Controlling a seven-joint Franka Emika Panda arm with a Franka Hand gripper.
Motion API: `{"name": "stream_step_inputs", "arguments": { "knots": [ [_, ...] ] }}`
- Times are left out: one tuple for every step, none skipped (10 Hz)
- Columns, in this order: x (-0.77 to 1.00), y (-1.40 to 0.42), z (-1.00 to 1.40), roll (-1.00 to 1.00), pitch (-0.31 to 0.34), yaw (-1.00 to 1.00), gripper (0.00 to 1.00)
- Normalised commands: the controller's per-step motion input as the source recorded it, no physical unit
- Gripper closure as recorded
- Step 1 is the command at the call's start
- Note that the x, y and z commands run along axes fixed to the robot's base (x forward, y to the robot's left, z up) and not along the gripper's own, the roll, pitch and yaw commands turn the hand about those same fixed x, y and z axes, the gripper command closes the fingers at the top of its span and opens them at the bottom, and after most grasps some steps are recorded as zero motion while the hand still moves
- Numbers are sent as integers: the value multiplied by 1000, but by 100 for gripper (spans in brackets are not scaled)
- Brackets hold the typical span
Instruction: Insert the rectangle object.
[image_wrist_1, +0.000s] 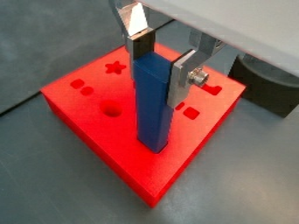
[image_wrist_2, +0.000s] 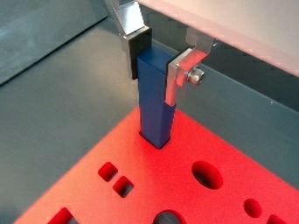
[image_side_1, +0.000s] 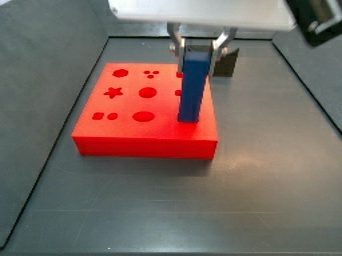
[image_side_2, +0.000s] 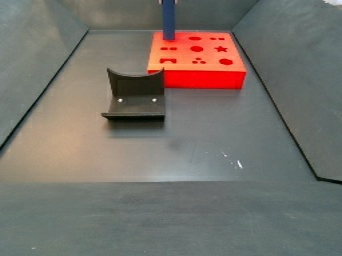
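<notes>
The rectangle object, a tall blue bar, stands upright with its lower end in a hole near a corner of the flat red block. It shows in both wrist views and both side views. My gripper is above the block with its silver fingers on either side of the bar's top, shut on it; it also shows in a wrist view and a side view. The red block has several shaped holes.
A small dark grey curved holder lies on the dark floor close to the red block; it shows behind the block in a side view and a wrist view. Dark walls enclose the floor.
</notes>
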Motion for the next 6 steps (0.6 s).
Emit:
{"name": "stream_step_inputs", "arguments": {
  "knots": [
    [-34, 43, -906, -131, -36, 0, 100],
    [-37, 37, -900, -133, -37, 0, 100],
    [-37, 34, -900, -133, -41, 0, 100],
    [0, 3, -760, -129, -36, 0, 100],
    [0, 0, 0, -4, 0, 0, 100],
    [0, 0, 0, 0, 0, 0, 100]
  ]
}}
